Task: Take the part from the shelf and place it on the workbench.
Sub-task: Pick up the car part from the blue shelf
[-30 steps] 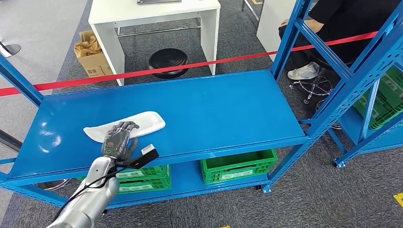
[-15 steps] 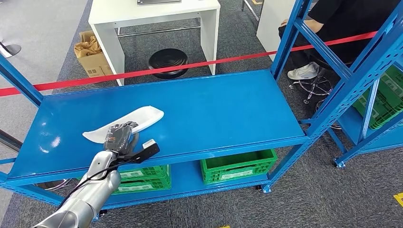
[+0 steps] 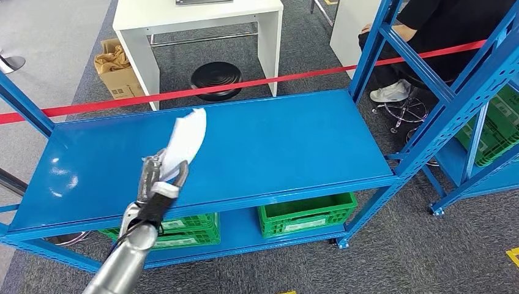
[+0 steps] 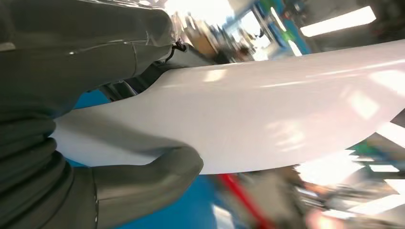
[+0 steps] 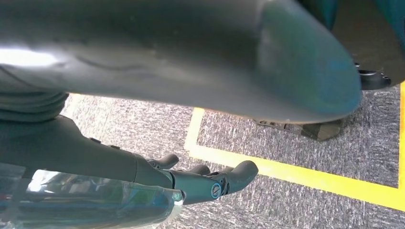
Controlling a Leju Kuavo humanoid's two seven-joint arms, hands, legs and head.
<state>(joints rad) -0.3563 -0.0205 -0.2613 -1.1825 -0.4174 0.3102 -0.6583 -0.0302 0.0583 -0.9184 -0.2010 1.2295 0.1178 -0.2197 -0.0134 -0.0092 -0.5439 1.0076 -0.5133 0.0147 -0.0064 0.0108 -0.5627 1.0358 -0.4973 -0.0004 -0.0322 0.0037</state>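
**Eng:** While your head view looks down on the blue shelf (image 3: pixel 275 141), the left hand (image 3: pixel 160 177) grips the white part (image 3: pixel 185 142) at its lower end. Part is off the shelf surface, tilted steeply up, far end pointing away from the robot.

**Op:** Grip confirmed from the wrist?

**Eng:** Yes. In your left wrist view the left hand (image 4: pixel 71 119) wraps the white part (image 4: pixel 267 119): thick grey thumb (image 4: pixel 148 174) against one face, darker fingers on the other. Background there is blurred, can't read much behind it.

**Op:** Right hand?

**Eng:** Your right wrist view has the right hand (image 5: pixel 200 183) hanging over grey carpet with a yellow floor line (image 5: pixel 296 174). Fingers are extended and slightly curved, nothing between them, so it's unloaded with fingers apart.

**Op:** Anything around the shelf?

**Eng:** Red tape (image 3: pixel 245 86) runs across behind it. Beyond that: white table (image 3: pixel 196 18), black stool (image 3: pixel 216 78), cardboard box (image 3: pixel 116 67). Person (image 3: pixel 440 30) seated at upper right. Green crates (image 3: pixel 304 214) sit on the lower level under the top board.
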